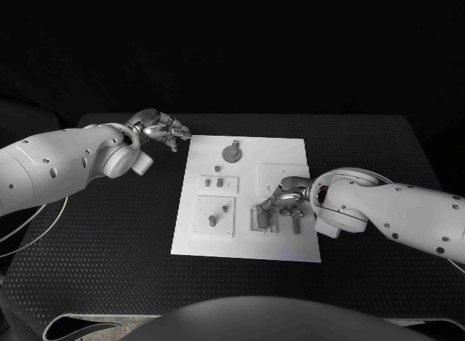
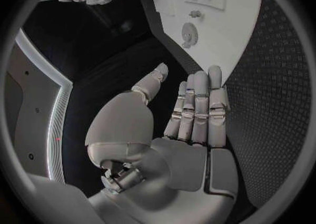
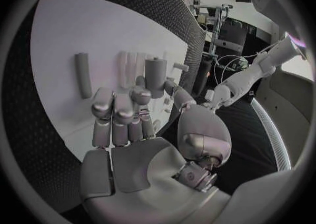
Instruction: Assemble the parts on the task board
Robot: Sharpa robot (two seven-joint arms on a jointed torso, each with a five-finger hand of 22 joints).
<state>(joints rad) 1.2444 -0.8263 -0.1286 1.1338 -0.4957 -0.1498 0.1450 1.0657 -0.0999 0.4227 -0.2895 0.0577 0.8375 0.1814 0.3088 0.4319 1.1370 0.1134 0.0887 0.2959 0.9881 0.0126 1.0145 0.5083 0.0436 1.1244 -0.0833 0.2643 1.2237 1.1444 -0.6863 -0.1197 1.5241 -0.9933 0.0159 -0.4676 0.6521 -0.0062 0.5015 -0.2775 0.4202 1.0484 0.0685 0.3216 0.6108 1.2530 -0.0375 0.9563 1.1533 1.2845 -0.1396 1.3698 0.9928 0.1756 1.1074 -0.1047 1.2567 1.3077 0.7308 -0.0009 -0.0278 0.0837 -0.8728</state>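
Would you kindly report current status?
Left hand open, off the board. Right hand over the grey parts, gripping one. Task board partly obstructed.

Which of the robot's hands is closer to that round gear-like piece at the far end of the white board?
The left hand: it hovers off the task board's far left corner, beside the round part. The right hand is over the board's near right area, farther away.

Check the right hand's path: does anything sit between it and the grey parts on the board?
Nothing visible blocks it. The right hand hovers directly over the upright grey parts at the near right of the task board, fingers and thumb gripping one of them. The left hand is off the board's far left corner.
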